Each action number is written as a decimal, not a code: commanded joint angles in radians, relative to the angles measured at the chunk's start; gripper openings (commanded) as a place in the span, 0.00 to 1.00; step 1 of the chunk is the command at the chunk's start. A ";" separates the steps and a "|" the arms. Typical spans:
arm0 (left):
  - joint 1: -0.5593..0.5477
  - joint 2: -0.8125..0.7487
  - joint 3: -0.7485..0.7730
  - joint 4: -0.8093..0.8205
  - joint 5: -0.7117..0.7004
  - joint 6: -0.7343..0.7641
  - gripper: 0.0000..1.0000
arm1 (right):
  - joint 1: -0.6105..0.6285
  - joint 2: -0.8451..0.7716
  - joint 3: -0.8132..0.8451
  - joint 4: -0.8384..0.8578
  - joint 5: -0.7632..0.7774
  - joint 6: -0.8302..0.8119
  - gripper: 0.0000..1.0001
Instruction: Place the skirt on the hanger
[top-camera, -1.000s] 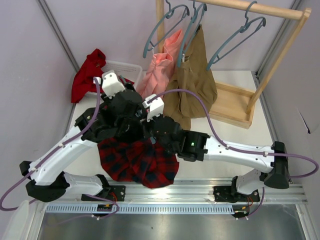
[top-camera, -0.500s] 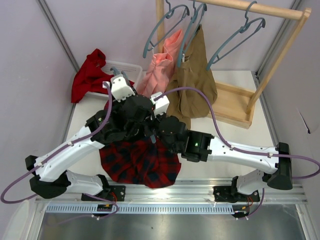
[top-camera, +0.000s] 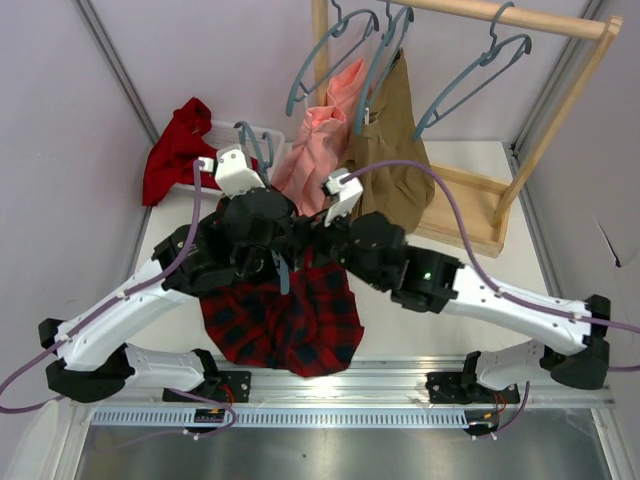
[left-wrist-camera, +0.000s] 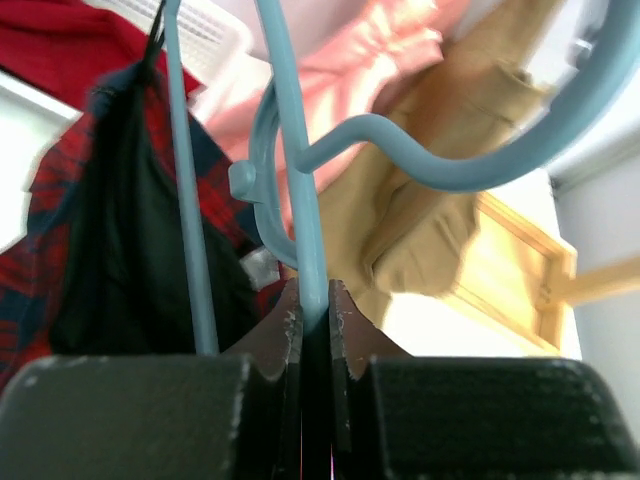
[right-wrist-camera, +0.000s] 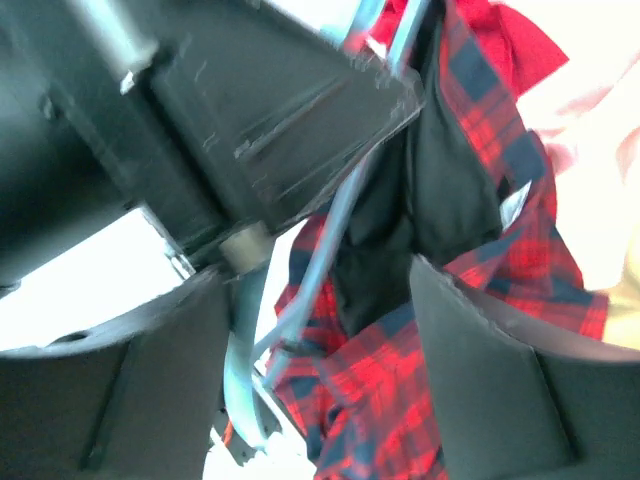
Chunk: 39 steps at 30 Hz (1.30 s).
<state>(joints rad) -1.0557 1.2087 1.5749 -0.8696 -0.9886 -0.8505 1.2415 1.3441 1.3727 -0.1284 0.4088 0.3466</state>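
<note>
The skirt (top-camera: 285, 320), red-and-black tartan with a dark lining, hangs in a bunch over the table's near middle. It is draped on the blue-grey hanger (left-wrist-camera: 300, 180), whose hook (top-camera: 250, 140) sticks up beside the left wrist. My left gripper (left-wrist-camera: 313, 297) is shut on the hanger's thin stem, and in the top view it (top-camera: 278, 250) sits just above the skirt. My right gripper (right-wrist-camera: 318, 275) is open, with plaid skirt cloth (right-wrist-camera: 420, 400) and a hanger bar (right-wrist-camera: 335, 235) in the gap between its fingers, touching neither. From above it (top-camera: 320, 248) is close to the left gripper's right side.
A wooden rack (top-camera: 470, 210) at the back right carries several more blue-grey hangers, a pink garment (top-camera: 315, 140) and a tan garment (top-camera: 390, 150). A plain red cloth (top-camera: 175, 145) lies over a white basket (top-camera: 262, 135) at the back left.
My left gripper has closed onto the hanger's stem. The right gripper has opened, let go, and its arm has shifted to the right. The skirt now hangs from the left side alone.
</note>
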 joint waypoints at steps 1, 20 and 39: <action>-0.001 -0.054 0.069 -0.028 0.079 0.145 0.00 | -0.089 -0.123 0.083 -0.182 -0.163 0.069 0.78; -0.003 -0.077 0.347 -0.273 0.922 0.303 0.00 | -0.661 -0.226 0.267 -0.468 0.067 -0.026 0.83; 0.016 0.114 0.494 -0.003 0.947 0.282 0.00 | -0.902 0.127 0.715 -0.541 -0.076 -0.034 0.80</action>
<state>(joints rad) -1.0515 1.3399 2.0430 -1.0645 -0.0303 -0.5354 0.3569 1.4437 2.0605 -0.6468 0.3134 0.3283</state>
